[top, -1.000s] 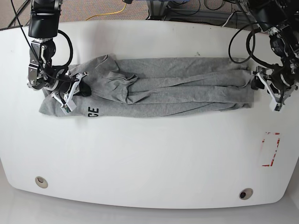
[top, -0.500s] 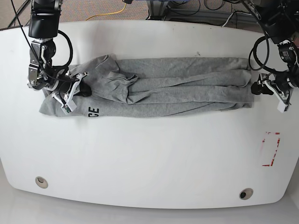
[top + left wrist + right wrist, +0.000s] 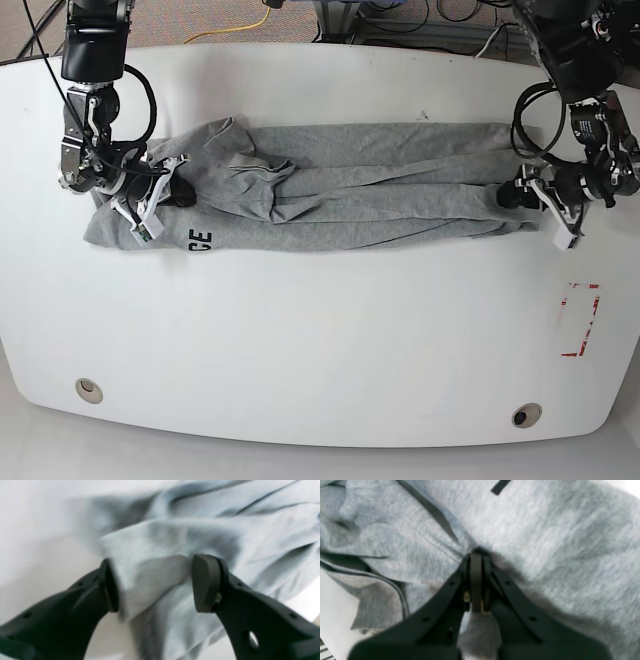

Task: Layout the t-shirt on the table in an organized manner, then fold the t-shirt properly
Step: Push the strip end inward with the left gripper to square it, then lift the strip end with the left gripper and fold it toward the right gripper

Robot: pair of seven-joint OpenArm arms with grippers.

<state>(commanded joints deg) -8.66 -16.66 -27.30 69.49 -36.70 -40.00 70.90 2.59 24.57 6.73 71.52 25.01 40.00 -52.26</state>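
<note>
Two grommet holes [image 3: 88, 389] and a red tape rectangle [image 3: 579, 320] sit along the near edge of the table [image 3: 320, 330]. Beyond them the t-shirt [image 3: 340, 200] lies bunched in a long wrinkled band across the middle, lettering [image 3: 201, 239] showing near one end. My right gripper [image 3: 476, 580]: jaws closed flat, pinching a fold of grey cloth at that lettered end. My left gripper [image 3: 155, 582]: jaws wide apart, straddling a raised fold at the opposite end, not clamped.
</note>
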